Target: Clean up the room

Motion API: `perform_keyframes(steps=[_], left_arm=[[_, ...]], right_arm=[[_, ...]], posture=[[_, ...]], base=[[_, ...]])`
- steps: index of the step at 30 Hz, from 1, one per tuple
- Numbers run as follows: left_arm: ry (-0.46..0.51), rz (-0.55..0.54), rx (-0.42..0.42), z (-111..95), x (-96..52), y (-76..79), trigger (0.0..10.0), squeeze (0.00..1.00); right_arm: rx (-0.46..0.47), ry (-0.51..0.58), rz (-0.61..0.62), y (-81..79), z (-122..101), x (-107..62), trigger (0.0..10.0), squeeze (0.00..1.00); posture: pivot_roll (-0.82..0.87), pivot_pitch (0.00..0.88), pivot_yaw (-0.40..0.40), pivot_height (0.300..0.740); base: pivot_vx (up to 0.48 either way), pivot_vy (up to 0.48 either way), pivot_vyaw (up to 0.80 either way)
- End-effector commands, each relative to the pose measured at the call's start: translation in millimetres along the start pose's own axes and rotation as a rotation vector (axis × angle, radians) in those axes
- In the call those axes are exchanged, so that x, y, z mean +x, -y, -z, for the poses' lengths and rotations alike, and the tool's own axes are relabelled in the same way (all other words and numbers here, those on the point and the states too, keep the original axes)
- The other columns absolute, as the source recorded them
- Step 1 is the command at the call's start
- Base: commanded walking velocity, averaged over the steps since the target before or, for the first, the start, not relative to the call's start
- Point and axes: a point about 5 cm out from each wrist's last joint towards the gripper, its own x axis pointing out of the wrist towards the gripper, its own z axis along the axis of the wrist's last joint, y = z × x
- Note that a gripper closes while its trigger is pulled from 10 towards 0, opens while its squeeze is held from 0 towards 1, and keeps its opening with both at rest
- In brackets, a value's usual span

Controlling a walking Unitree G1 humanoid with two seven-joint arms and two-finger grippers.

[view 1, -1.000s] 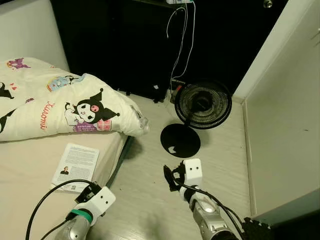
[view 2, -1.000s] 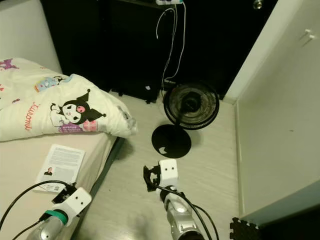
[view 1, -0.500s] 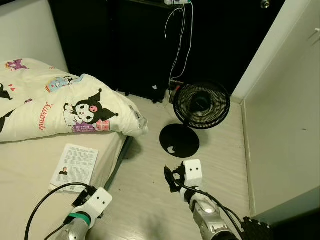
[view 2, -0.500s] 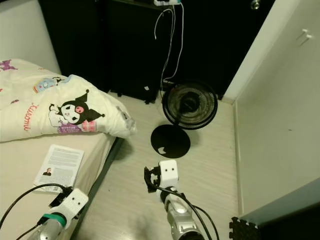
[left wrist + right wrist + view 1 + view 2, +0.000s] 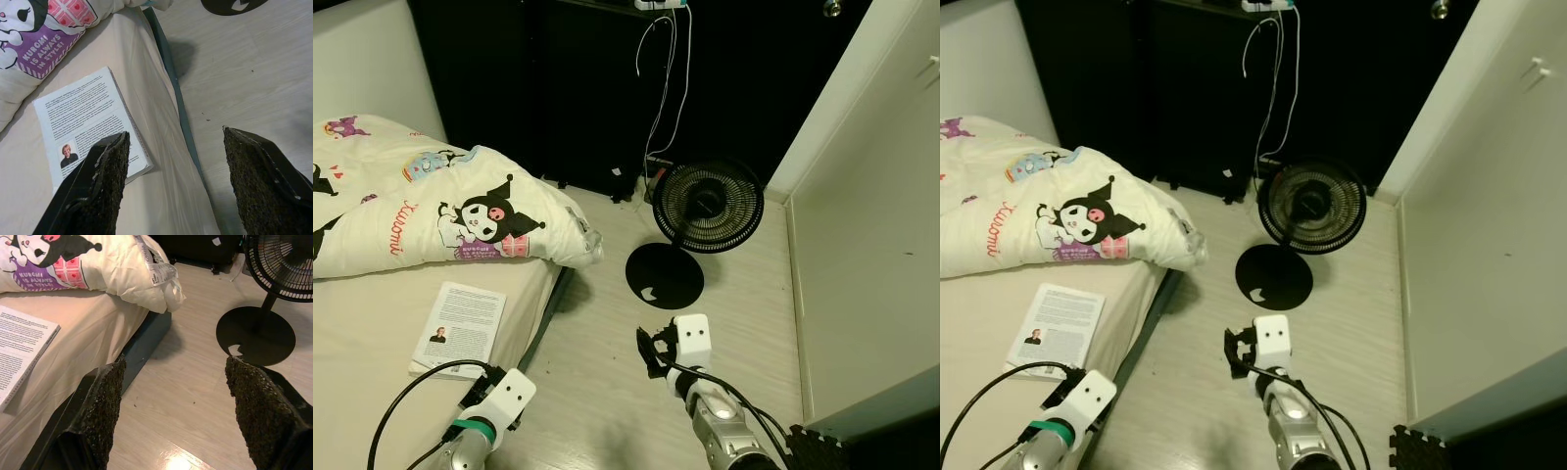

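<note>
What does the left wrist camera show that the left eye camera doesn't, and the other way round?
The left wrist view gives the close-up: the left gripper with its fingers spread open beside the book, whose print and small portrait are legible. The left eye view adds the black fan, the hanging cables and the right gripper. Both share the book, the cartoon-print duvet, the bed and the pale floor.
</note>
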Motion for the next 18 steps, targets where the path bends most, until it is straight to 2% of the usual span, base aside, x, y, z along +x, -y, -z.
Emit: perform_keyframes(steps=[1,18], left_arm=[[-0.03,0.014,-0.003,6.2,-2.5,3.3,10.0,0.0],[-0.028,0.016,0.004,5.4,-1.6,3.8,10.0,0.0]], right_arm=[[0.01,-0.03,0.012,2.4,6.3,-2.5,10.0,0.0],[0.013,-0.023,0.013,5.3,5.1,-2.5,10.0,0.0]], posture=[[0.09,0.0,-0.018,0.74],[0.09,0.0,-0.026,0.74]], base=[[0.0,0.0,0.0],[0.0,0.0,0.0]])
